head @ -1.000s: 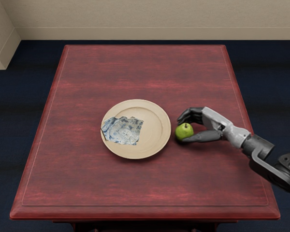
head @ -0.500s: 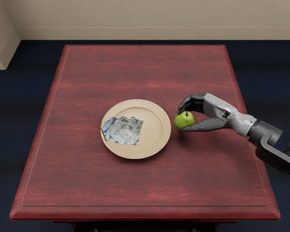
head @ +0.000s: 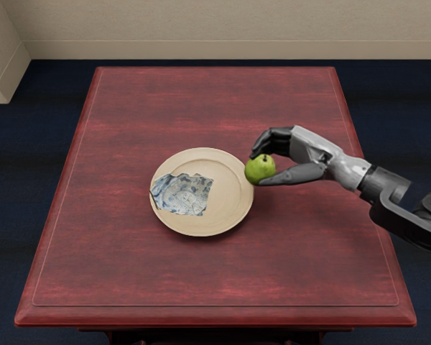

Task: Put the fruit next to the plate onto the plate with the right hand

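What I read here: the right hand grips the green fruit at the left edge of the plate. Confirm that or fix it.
One detail is wrong. The head view shows the fruit at the right edge of the plate, not the left. The rest stands: the right hand grips the green fruit.

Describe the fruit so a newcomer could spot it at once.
On the red table, find the tan plate near the middle. At its right rim the right hand holds a small round fruit. It is the only green thing in view.
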Tool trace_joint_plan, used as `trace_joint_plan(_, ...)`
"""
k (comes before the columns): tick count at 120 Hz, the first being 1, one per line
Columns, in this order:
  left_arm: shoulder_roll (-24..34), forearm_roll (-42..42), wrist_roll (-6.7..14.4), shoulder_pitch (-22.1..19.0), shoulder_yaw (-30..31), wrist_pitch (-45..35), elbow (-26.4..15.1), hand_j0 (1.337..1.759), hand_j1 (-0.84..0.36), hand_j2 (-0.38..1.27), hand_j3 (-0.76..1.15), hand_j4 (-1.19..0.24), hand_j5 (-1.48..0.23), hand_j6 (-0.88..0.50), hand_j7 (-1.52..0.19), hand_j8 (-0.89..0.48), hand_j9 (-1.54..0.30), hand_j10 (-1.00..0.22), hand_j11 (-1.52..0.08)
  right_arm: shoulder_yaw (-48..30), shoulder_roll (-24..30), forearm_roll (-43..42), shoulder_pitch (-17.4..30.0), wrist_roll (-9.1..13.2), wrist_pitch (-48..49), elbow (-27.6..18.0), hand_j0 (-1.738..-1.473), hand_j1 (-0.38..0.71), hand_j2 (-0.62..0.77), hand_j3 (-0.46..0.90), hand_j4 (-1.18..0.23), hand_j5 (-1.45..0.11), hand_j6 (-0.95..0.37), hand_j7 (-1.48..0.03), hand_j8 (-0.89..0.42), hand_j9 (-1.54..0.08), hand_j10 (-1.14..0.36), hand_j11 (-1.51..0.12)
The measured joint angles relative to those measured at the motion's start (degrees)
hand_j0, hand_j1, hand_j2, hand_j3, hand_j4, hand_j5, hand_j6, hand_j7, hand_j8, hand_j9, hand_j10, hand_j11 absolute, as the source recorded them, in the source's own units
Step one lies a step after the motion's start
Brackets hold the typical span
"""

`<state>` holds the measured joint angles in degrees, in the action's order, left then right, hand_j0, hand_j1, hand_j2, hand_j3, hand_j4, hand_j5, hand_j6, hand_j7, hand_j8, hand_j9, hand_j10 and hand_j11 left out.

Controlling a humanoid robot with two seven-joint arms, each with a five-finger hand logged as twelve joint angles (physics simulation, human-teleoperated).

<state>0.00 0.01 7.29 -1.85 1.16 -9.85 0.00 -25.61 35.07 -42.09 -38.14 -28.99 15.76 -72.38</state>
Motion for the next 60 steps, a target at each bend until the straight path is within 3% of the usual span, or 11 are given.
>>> trace_joint_plan(60, 0.0, 0.0, 0.0, 0.0, 0.0, 0.0, 0.0, 1.658, 0.35, 0.0, 0.0, 0.0, 0.0, 0.0, 0.0, 0.0, 0.0, 0.0, 0.0, 0.12, -5.96, 0.06, -1.36, 0.81, -0.31, 0.31, -1.656, 0.26, 0.1, 0.0, -0.6, -0.81, -0.6, -0.79, -0.42, -0.8, -0.43, -0.8)
